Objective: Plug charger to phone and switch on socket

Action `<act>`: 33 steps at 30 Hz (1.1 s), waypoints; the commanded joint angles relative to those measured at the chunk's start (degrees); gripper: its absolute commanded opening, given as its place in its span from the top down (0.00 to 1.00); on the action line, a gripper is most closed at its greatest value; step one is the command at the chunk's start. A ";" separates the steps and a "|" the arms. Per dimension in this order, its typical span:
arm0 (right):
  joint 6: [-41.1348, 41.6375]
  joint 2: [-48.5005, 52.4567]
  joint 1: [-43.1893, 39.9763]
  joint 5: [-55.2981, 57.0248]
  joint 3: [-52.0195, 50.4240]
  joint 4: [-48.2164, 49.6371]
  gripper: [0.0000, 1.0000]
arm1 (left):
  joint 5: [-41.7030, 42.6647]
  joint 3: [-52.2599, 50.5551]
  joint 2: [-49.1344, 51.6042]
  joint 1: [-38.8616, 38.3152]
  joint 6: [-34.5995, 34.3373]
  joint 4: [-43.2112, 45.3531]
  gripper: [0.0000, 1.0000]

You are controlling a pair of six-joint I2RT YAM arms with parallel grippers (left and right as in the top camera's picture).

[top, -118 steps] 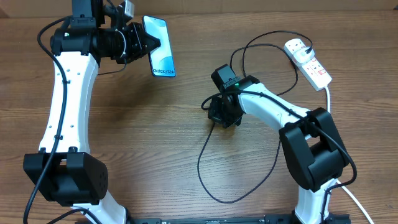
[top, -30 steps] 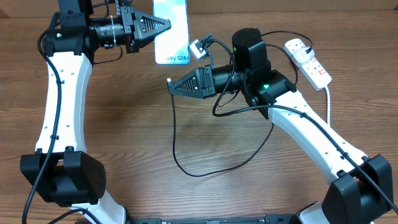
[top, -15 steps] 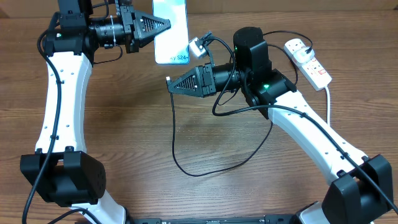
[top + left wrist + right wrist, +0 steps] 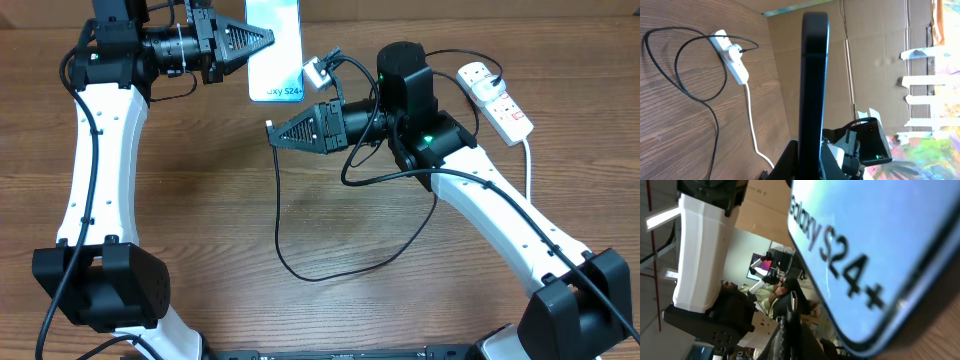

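Observation:
My left gripper is shut on the phone and holds it up above the table at the back, its pale blue screen facing up. In the left wrist view the phone is seen edge on between the jaws. My right gripper is shut on the charger's connector tip, just below and apart from the phone's lower edge. In the right wrist view the tip stands up from the jaws beside the phone. The charger cable loops over the table to its plug in the socket.
The socket's thick white cord runs down the right side. A cardboard wall stands behind the table. The charger cable also loops near the socket in the left wrist view.
Since 3.9 s ago both arms lifted: the left raised the phone, the right brought up the connector it already held. In the last second the right gripper crept slightly up toward the phone.

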 commanded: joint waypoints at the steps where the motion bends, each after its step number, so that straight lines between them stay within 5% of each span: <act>1: 1.77 -1.46 1.53 -1.09 0.15 1.68 0.96 | 1.33 0.85 0.09 0.02 -1.18 0.59 0.96; 33: 1.68 -1.44 -2.95 1.95 0.09 2.21 0.96 | 3.93 0.85 0.09 0.04 -1.20 0.57 0.96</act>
